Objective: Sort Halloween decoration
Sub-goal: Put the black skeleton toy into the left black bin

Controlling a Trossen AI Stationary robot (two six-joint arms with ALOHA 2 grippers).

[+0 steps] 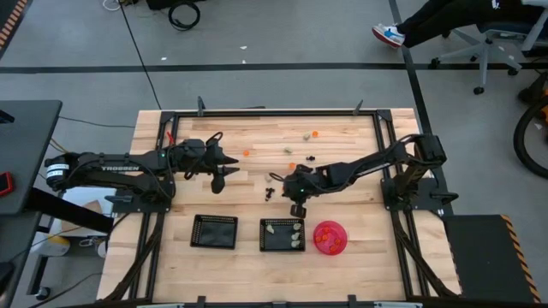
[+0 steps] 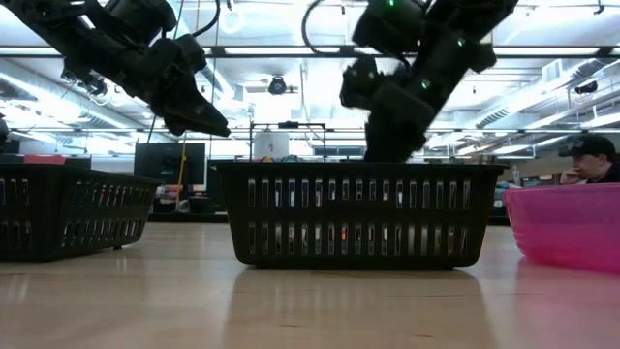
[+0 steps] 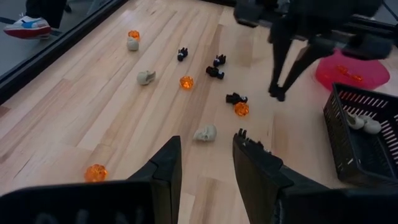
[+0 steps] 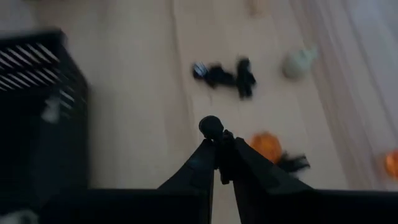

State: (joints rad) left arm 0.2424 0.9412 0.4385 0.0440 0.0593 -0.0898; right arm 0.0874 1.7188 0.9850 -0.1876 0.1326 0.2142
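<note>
- Wooden surface [image 1: 342, 154] carries everything, with a grey floor around it and an office room behind.
- On its far half the Halloween decoration [image 3: 186, 81] lies scattered: orange, black and pale trinkets, some of them close together.
- Near the front edge stand two black mesh trays, the left tray [image 1: 214, 231] and the middle tray [image 1: 282, 234], and beside them a pink bowl [image 1: 330, 238].
- A few pale trinkets are in the middle tray; some orange ones are in the pink bowl.
- My right pincer [image 4: 217, 144] hangs above the surface just behind the middle tray. Its fingers are pressed together on a small black trinket [image 4: 211, 126] at the tips.
- My left pincer [image 3: 205, 155] waits over the left part of the surface, with its fingers apart and nothing between them.
- A person [image 2: 589, 158] sits in the room behind.
</note>
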